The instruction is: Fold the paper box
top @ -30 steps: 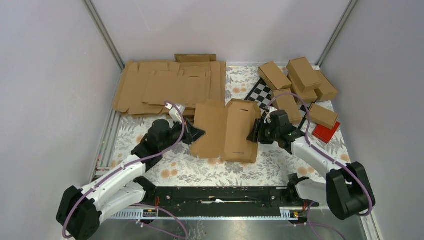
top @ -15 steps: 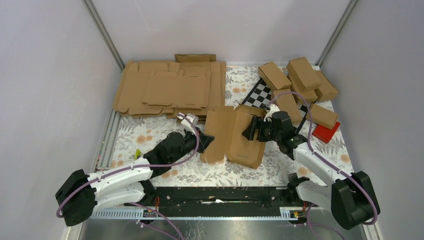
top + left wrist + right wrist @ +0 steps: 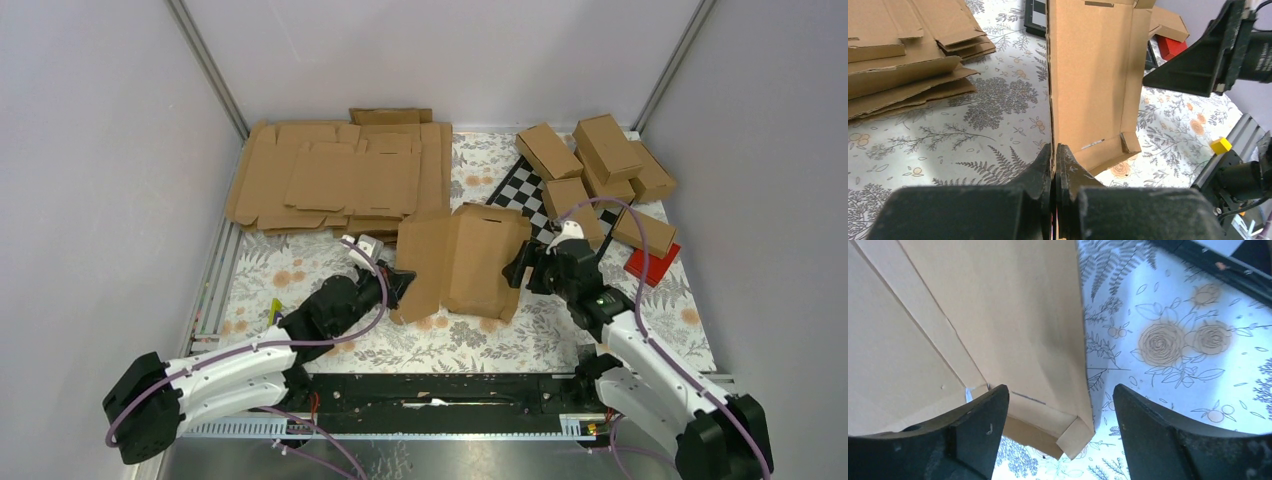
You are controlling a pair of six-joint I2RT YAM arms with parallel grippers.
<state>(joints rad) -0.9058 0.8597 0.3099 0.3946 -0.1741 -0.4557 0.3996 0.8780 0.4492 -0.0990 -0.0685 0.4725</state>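
The paper box (image 3: 462, 262) is a part-folded brown cardboard piece in the middle of the floral table, with one panel raised. My left gripper (image 3: 402, 283) is shut on its left edge. In the left wrist view the jaws (image 3: 1054, 150) pinch the thin upright panel of the paper box (image 3: 1093, 75). My right gripper (image 3: 518, 268) stands open at the box's right edge. In the right wrist view its fingers (image 3: 983, 425) are wide apart around a folded corner of the paper box (image 3: 973, 315), and the right-hand finger is clear of the cardboard.
A pile of flat cardboard blanks (image 3: 340, 175) lies at the back left. Several folded brown cartons (image 3: 600, 160) sit at the back right over a checkerboard (image 3: 525, 190), with a red box (image 3: 652, 265) beside them. A black rail (image 3: 450, 390) runs along the near edge.
My right gripper has opened, let go of the box's right edge and drawn back a little. The left gripper kept its hold while the box shifted and turned.
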